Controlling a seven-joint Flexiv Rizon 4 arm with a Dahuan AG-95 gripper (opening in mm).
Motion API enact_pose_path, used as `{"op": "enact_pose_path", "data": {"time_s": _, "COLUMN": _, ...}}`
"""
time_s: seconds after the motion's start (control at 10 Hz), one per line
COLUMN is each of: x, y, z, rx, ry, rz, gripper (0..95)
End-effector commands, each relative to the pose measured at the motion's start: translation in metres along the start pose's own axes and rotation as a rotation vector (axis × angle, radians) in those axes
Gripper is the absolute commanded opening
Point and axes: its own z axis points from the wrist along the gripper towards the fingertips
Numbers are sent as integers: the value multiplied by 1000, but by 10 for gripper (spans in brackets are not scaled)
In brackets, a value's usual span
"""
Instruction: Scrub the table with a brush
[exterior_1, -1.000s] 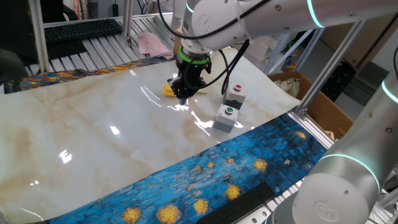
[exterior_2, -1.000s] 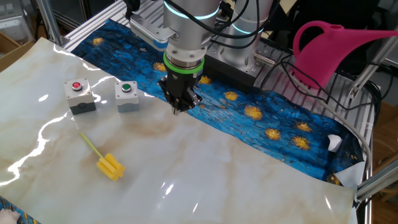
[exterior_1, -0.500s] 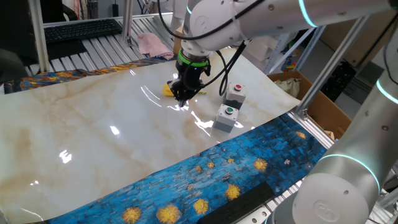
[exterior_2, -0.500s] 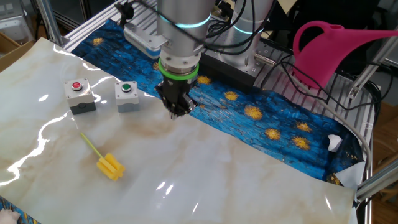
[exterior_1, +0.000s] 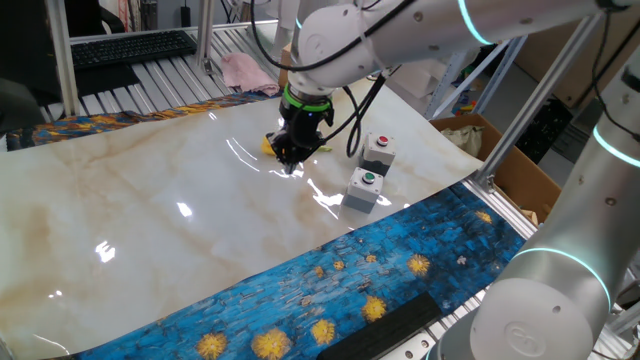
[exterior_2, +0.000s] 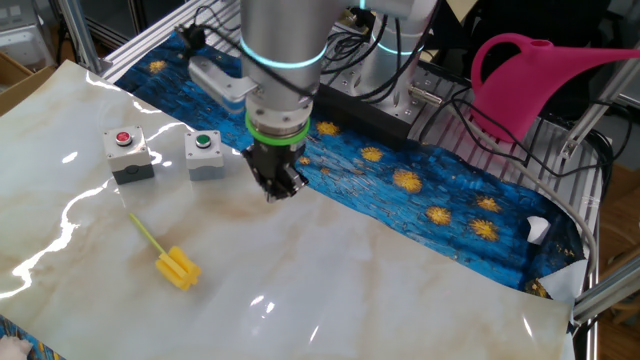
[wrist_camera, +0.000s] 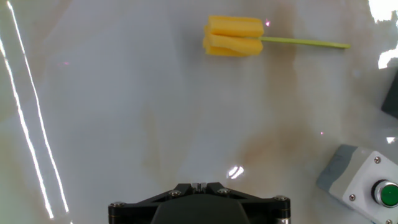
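Wrist pointed almost straight down is how I read the arm from both fixed cameras: the silver forearm drops from above, passes through a green ring and ends in the black gripper (exterior_2: 277, 186), which hangs well above the table (exterior_2: 400, 280) near the edge where the blue cloth (exterior_2: 430, 190) with yellow swirls begins. From one fixed view the gripper (exterior_1: 290, 152) sits in front of the brush, so only a sliver of yellow shows behind it. The claw is clenched; the fingertips look drawn close together in the fixed views, and my hand view shows only the black base of the gripper at the bottom of the frame. Nothing is between the fingers that I can see. The brush (exterior_2: 176, 265) lies flat on the marble, well apart from the gripper, its thin stick handle angled toward the grey button boxes. In the hand view the brush (wrist_camera: 235, 36) rests near the top, head to the left and handle running right. The green-button box (exterior_2: 203, 155) stands just beside the gripper, the red-button box (exterior_2: 127, 154) farther along.
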Motion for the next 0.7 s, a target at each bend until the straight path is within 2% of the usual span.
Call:
{"op": "enact_pose_path", "data": {"time_s": 0.1, "x": -11, "y": -3, "z": 6, "rx": 8, "ry": 16, "rz": 24, "gripper": 0}}
{"op": "enact_pose_path", "data": {"time_s": 0.4, "x": -23, "y": -13, "z": 12, "rx": 16, "ry": 21, "rz": 54, "gripper": 0}}
{"op": "enact_pose_path", "data": {"time_s": 0.7, "x": -36, "y": -21, "z": 11, "rx": 20, "ry": 40, "rz": 104, "gripper": 0}}
